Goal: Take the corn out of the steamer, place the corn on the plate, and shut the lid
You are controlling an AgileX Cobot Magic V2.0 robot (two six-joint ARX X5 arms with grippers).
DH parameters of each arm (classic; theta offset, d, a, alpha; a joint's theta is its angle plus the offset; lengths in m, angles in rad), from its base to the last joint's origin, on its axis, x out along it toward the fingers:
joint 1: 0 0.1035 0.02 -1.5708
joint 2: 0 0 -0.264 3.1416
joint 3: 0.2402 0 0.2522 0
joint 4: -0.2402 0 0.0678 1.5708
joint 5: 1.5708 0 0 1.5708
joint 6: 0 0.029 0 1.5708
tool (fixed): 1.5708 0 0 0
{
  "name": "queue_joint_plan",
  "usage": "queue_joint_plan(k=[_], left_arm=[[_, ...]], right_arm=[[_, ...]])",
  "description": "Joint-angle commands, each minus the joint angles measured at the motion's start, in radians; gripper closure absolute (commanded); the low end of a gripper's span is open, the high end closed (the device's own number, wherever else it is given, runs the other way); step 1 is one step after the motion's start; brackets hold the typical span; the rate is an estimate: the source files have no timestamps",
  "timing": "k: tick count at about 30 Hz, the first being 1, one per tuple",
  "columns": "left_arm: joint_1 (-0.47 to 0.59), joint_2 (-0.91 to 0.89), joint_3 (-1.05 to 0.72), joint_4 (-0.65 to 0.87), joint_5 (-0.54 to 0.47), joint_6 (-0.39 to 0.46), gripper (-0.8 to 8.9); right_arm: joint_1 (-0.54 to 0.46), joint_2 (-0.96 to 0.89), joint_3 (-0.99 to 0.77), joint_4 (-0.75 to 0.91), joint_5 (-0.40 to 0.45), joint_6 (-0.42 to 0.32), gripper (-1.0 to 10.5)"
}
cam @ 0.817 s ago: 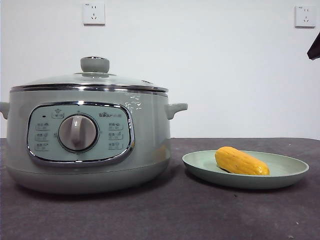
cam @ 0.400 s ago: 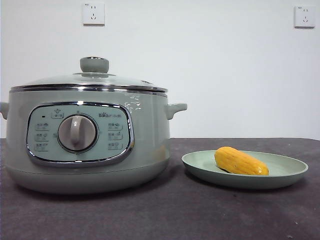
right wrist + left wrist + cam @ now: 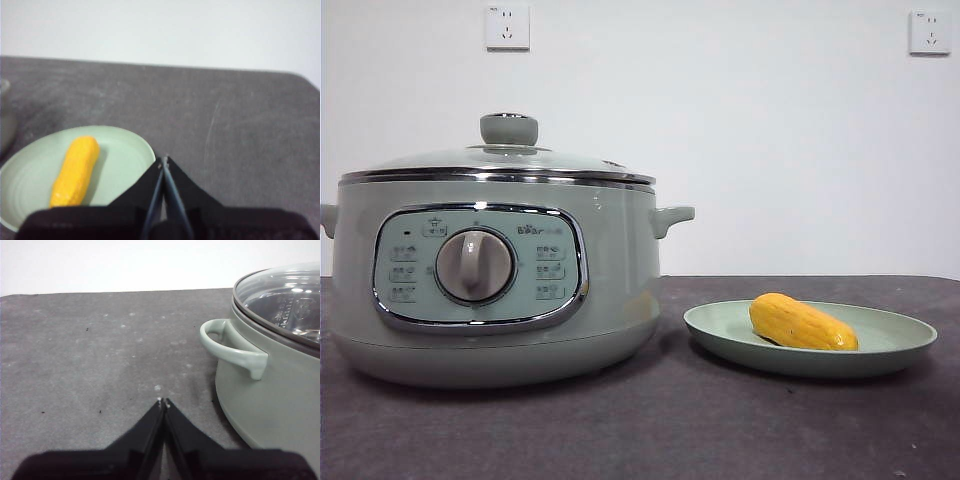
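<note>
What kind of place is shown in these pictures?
Probably an indoor test setup, not a real kitchen: a steamer and a plate on a dark grey table, before a bare white wall with sockets.

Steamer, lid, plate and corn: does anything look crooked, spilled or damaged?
Nothing stands out. The lid sits level on the steamer, and the corn lies whole on the plate. Nothing is spilled.
</note>
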Motion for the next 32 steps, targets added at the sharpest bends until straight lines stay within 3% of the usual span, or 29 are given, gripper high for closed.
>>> queue_joint_plan(k=[1, 12, 16, 32], left_arm=[[0.003, -0.001, -0.014, 0.001, 0.005, -0.010, 8.17], [0.003, -0.001, -0.014, 0.001, 0.005, -0.010, 8.17], [0.003, -0.001, -0.014, 0.001, 0.005, -0.010, 8.17], [0.003, -0.001, -0.014, 0.001, 0.005, -0.010, 8.17]], right_arm=[[-0.013, -0.010, -0.023, 0.016, -0.006, 0.008, 9.5], [-0.016, -0.013, -0.053, -0.020, -0.005, 0.035, 9.5], [-0.015, -0.007, -0.053, -0.019, -0.005, 0.119, 9.5], [-0.015, -0.005, -0.053, -0.019, 0.001, 0.120, 9.5]])
